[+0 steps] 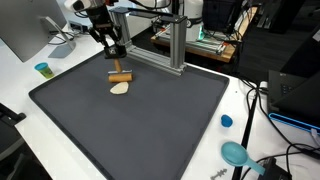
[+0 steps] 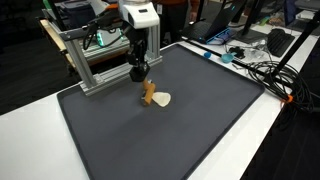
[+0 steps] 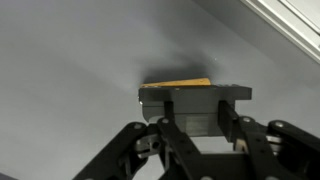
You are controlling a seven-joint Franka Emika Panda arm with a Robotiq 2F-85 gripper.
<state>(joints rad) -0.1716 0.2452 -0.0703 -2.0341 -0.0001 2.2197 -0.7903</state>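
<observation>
Near the upper left of the frame in an exterior view, the end effector (image 1: 115,52) hangs low over the dark mat (image 1: 150,130). Its jaws are about half open. In the wrist view a tan wooden roller (image 3: 182,82) sits right at the fingertips, so the jaws look clamped on its top, though the exact contact is hard to make out. In both exterior views the wooden roller (image 2: 149,92) stands at mat level directly under the end effector (image 2: 139,74). A pale flat piece (image 2: 161,99) lies on the mat, touching or just beside the roller's lower end. Behind them, toward the top of the frame, stands an aluminium frame (image 2: 85,60). The mat lies on a white surface (image 1: 20,90).

The work in hand seems to be carrying or pressing the gripped roller at the pale piece. I cannot tell whether the roller rests on the mat or hangs just clear of it. Any further move calls for a steady grip, the roller kept upright, and clearance from the frame close behind.
</observation>
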